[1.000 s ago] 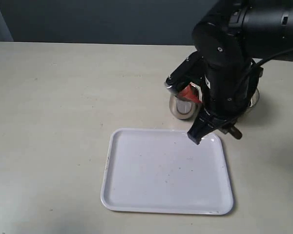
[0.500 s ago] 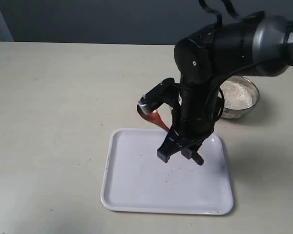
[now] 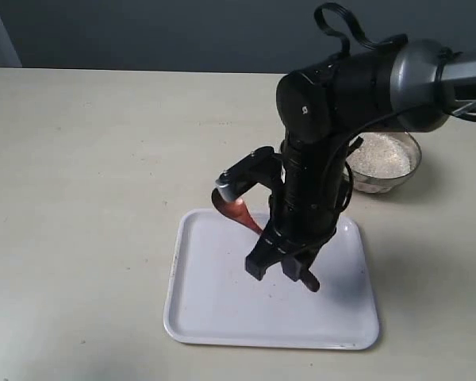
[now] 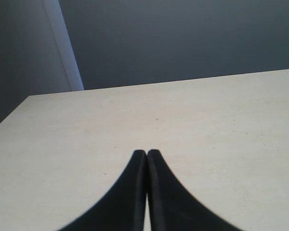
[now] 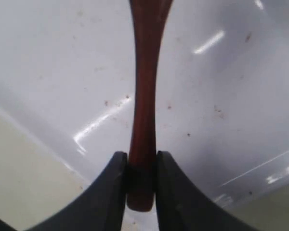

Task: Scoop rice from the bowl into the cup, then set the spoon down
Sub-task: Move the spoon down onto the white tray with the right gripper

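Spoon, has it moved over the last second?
Yes. The spoon shifted left and toward the camera, from beyond the far edge of the white tray to over it.

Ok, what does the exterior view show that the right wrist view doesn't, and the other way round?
Only the exterior view: the bowl of rice beside the arm, the oval head of the spoon, and the full outline of the tray. Only the right wrist view: close up, the right gripper pinching the spoon's handle near its end. Both: the spoon held over the white tray, with pale table beyond it.
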Robot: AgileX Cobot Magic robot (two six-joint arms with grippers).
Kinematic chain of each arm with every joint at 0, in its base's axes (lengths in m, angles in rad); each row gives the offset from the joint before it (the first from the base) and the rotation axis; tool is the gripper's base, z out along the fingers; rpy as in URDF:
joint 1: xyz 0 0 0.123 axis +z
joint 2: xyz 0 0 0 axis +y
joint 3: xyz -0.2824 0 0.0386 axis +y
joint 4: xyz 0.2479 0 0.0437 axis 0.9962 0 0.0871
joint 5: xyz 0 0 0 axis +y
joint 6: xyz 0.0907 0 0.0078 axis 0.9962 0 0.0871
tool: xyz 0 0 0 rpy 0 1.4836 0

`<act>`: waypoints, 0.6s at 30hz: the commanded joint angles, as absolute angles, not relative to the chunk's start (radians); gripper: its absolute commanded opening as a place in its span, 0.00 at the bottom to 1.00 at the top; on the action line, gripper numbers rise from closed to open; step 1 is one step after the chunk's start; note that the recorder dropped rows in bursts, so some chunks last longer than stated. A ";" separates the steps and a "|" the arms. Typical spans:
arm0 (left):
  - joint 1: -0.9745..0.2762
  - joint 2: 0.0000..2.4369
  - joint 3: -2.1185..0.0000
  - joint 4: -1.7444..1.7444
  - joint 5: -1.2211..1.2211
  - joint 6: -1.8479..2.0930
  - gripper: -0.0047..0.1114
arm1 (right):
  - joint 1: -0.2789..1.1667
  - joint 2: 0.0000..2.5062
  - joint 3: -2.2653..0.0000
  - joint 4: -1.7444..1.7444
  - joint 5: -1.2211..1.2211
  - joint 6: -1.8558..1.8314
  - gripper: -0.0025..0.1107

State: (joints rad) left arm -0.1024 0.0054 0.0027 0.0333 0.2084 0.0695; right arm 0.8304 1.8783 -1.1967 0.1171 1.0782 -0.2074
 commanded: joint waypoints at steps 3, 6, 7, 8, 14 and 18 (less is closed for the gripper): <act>-0.102 0.000 0.000 0.028 0.200 0.064 0.04 | 0.826 1.879 -1.161 0.154 1.084 -0.259 0.02; -0.102 0.000 0.000 0.028 0.202 0.064 0.04 | 0.826 1.879 -1.123 0.142 1.072 -0.261 0.02; -0.102 0.000 0.000 0.028 0.202 0.064 0.04 | 0.826 1.879 -1.112 0.139 1.070 -0.261 0.02; -0.102 0.000 0.000 0.028 0.202 0.064 0.04 | 0.826 1.879 -1.106 0.139 1.067 -0.261 0.02; -0.102 0.000 0.000 0.028 0.202 0.064 0.04 | 0.826 1.881 -1.102 0.134 1.038 -0.261 0.02; -0.102 0.000 0.000 0.028 0.202 0.064 0.04 | 0.826 1.908 -1.102 0.111 1.031 -0.261 0.02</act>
State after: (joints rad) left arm -0.1024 0.0054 0.0027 0.0333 0.2084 0.0695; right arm 0.8304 1.8877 -1.1060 0.1340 1.0419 -0.2541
